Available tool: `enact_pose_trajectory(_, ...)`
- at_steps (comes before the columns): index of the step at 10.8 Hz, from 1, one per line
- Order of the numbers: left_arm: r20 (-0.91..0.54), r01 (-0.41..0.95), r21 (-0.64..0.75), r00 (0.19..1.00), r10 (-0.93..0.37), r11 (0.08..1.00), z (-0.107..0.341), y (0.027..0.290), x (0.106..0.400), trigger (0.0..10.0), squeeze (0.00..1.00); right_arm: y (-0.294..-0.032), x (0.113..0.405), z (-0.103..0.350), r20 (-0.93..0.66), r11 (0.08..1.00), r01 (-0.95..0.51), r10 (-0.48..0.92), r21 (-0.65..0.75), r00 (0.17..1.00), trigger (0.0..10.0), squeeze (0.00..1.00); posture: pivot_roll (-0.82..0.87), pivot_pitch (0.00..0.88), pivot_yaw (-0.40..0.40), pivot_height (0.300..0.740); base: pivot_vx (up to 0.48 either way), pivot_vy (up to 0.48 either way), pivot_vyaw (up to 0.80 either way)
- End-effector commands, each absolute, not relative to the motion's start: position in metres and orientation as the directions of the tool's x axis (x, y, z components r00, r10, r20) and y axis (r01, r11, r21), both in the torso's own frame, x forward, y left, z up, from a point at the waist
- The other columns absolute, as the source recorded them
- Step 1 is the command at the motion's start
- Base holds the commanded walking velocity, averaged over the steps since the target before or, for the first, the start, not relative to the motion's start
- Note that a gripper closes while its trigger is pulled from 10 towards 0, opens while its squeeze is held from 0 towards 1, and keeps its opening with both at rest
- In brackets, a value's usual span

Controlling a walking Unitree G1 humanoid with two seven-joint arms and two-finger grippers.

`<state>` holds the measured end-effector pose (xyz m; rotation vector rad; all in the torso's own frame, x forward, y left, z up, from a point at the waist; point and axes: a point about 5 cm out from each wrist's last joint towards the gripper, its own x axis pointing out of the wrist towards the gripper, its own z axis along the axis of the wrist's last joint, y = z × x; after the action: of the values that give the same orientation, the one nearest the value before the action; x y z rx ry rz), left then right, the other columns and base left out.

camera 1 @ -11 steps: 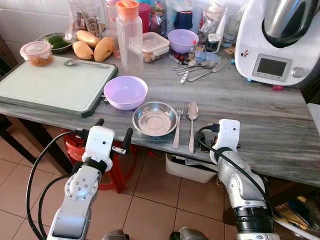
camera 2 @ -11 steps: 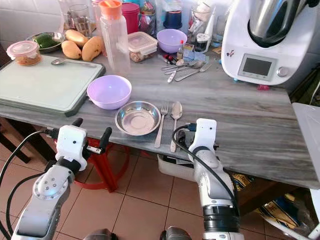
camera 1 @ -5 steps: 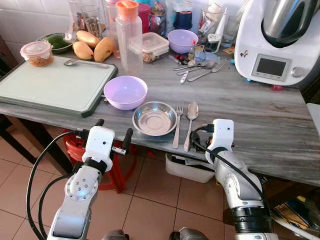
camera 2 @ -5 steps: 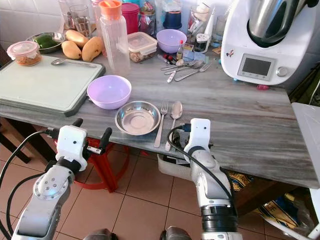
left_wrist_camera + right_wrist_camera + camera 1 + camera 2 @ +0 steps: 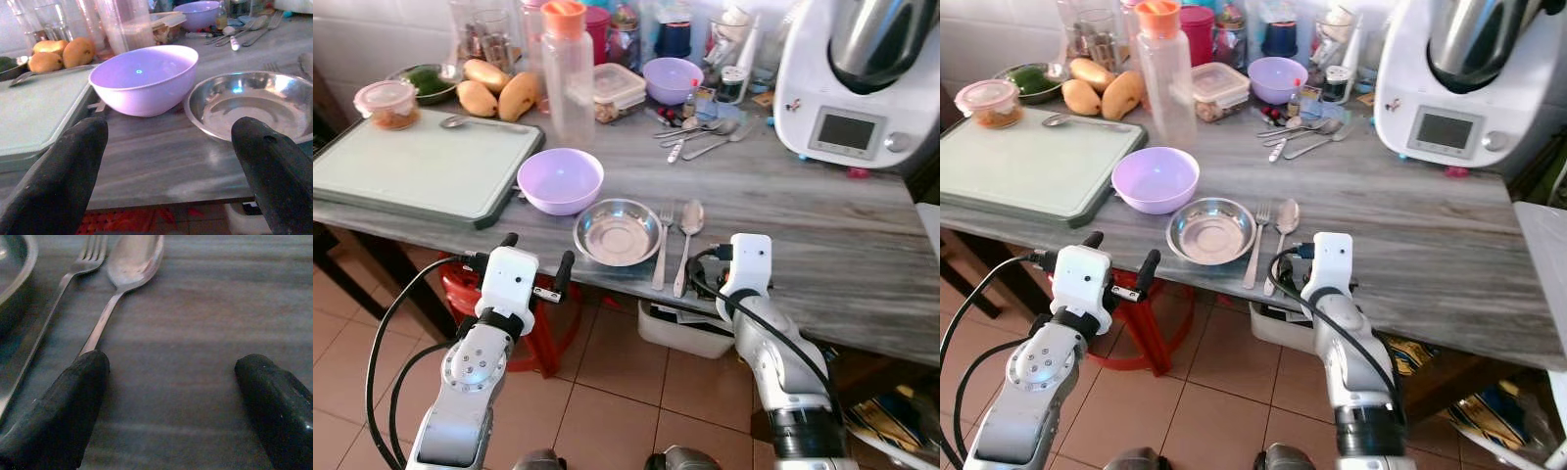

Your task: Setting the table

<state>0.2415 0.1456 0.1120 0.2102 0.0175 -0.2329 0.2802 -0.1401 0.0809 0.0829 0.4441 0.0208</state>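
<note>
A steel spoon point(image 5: 689, 227) lies on the grey worktop point(image 5: 822, 225) near its near edge, bowl pointing far, handle slanting toward the robot, just right of a fork point(image 5: 662, 243) and a steel bowl point(image 5: 617, 232). The right hand point(image 5: 176, 396) rests low over the worktop with fingers apart, one fingertip point(image 5: 63, 406) touching the spoon's handle end. The left hand point(image 5: 171, 166), fingers apart, hangs before the worktop's edge, facing a lilac bowl point(image 5: 560, 180) beside a green cutting board point(image 5: 416, 164).
</note>
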Motion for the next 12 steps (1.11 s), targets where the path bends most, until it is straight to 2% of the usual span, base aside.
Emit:
enact_pose_trajectory(1, -0.036, 0.232, 0.205, 0.973, -0.229, 0.951, 0.113, 0.144, 0.243, 10.0, 0.0, -0.139, 0.276, 0.081, -0.433, 0.997, -0.017, 0.049, 0.077, 0.9, 10.0, 0.26, 0.09, 0.0, -0.024, 0.74, 0.0, 0.0, 0.0)
enact_pose_trajectory(4, -0.028, 0.225, 0.202, 0.974, -0.224, 0.953, 0.113, 0.144, 0.245, 10.0, 0.0, -0.163, 0.262, 0.102, -0.279, 0.998, 0.064, -0.066, -0.016, 0.958, 10.0, 0.26, 0.07, 0.0, -0.02, 0.74, 0.0, 0.0, 0.0)
enact_pose_trajectory(7, -0.017, 0.201, 0.2, 0.979, -0.201, 0.959, 0.113, 0.146, 0.247, 10.0, 0.0, -0.163, 0.255, 0.111, -0.182, 0.996, 0.037, -0.051, -0.08, 0.982, 10.0, 0.25, 0.06, 0.0, -0.016, 0.74, 0.0, 0.0, 0.0)
enact_pose_trajectory(8, -0.019, 0.202, 0.197, 0.979, -0.202, 0.959, 0.112, 0.146, 0.248, 10.0, 0.0, -0.159, 0.256, 0.104, -0.233, 0.999, 0.032, -0.038, -0.03, 0.972, 10.0, 0.16, 0.05, 0.0, -0.016, 0.74, 0.0, 0.0, 0.0)
enact_pose_trajectory(9, -0.021, 0.204, 0.193, 0.979, -0.203, 0.96, 0.111, 0.144, 0.249, 10.0, 0.0, -0.153, 0.259, 0.093, -0.301, 0.999, -0.029, 0.019, -0.027, 0.953, 10.0, 0.0, 0.06, 0.0, -0.017, 0.74, 0.0, 0.0, 0.0)
enact_pose_trajectory(12, -0.03, 0.206, 0.189, 0.978, -0.204, 0.96, 0.11, 0.144, 0.247, 10.0, 0.0, -0.149, 0.262, 0.081, -0.35, 0.994, -0.104, 0.084, -0.038, 0.933, 10.0, 0.0, 0.07, 0.0, -0.018, 0.74, 0.0, 0.0, 0.0)
